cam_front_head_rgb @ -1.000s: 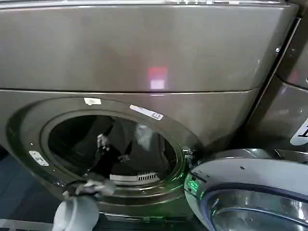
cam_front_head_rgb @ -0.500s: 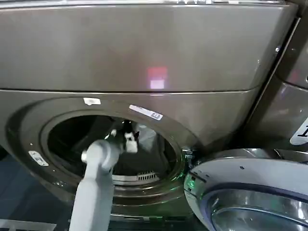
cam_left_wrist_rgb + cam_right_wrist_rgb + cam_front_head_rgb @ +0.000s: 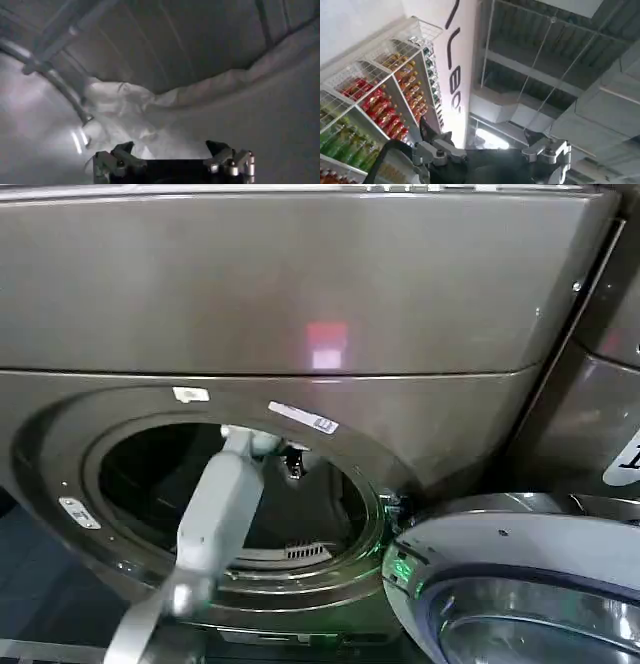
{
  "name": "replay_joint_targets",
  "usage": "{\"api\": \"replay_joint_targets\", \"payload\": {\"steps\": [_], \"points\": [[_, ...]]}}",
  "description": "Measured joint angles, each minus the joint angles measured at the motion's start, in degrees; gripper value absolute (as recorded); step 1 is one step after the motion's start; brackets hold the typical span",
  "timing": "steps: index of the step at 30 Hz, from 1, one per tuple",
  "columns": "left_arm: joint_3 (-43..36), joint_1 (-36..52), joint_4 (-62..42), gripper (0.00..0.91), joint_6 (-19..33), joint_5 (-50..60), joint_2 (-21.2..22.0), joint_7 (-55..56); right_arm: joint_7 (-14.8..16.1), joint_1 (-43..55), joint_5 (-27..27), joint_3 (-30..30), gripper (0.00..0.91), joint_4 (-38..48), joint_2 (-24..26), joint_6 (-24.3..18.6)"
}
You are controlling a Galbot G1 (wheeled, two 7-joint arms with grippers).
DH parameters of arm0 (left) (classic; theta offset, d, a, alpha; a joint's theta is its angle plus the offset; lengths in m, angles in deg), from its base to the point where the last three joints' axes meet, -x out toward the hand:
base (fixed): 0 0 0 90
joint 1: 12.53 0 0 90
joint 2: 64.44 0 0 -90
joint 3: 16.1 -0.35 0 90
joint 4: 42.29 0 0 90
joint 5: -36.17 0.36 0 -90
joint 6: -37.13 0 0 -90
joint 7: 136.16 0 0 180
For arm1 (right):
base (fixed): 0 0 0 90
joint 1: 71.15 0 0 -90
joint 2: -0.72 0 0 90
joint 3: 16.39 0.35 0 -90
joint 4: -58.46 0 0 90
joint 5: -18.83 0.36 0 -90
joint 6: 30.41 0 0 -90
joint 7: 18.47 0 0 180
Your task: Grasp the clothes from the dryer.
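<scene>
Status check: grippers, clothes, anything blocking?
Left gripper open inside dryer. Clothes ahead, not yet grasped. Right gripper open, parked aside. Nothing in between.

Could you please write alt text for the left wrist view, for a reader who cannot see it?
The open left pincer points into the dim drum of the dryer, towards the clothes, a pale crumpled bundle ahead of it and not yet touched.

white wire shelves of bottled drinks [image 3: 380, 105], exposed ceiling ducts [image 3: 530, 75]
</scene>
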Motion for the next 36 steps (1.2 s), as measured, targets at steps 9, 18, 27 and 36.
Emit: {"api": "replay_joint_targets", "payload": {"steps": [9,18,27,36], "points": [[-0.4,1.4,-3.7,0.907,-1.6,3.0,-1.1,-0.2,-0.1,0.5,-0.2,-0.8,0.907,-0.2,-0.2,0.0],[-0.7,1.6,-5.9,0.907,-2.0,5.3,-2.0,-0.3,-0.2,-0.1,-0.2,-0.6,0.907,-0.1,-0.2,0.0],[-1.8,1.4,-8.3,0.907,-1.9,2.8,-2.7,-0.3,-0.2,-0.5,0.0,-0.4,0.907,0.5,0.1,-0.1],[-5.4,2.2,-10.3,0.907,-2.3,-1.4,-3.9,-0.3,-0.1,-0.8,0.0,-0.1,0.907,1.0,0.4,-0.3]]}}
